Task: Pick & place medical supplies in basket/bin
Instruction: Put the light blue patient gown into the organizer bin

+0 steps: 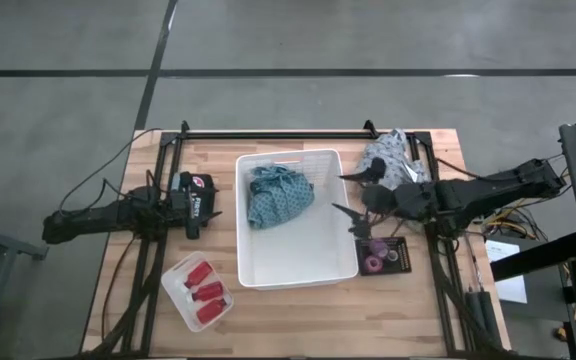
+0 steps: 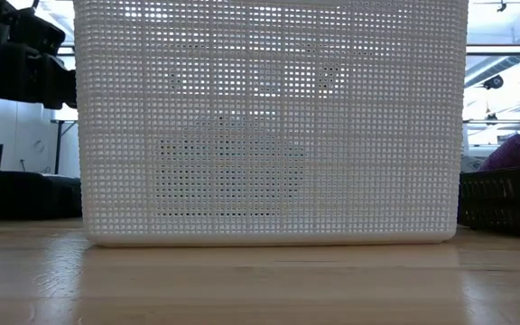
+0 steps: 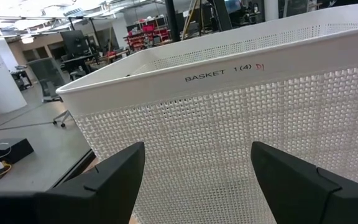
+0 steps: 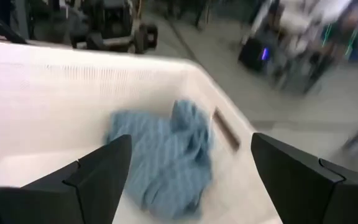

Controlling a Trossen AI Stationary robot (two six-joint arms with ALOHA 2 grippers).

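So far we have only the teal cloth [image 1: 279, 195] inside the basket [image 1: 296, 274] — grey cloth [image 1: 390, 152], purple rolls [image 1: 375, 263] and red bottles [image 1: 205, 291] wait outside it. Right gripper [image 1: 353, 194] hangs apart and empty at its rim; left gripper [image 1: 206, 205] waits beside it, also spread.

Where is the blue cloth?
In the high view, the teal cloth lies inside the white basket, in its far half, left of the right gripper.
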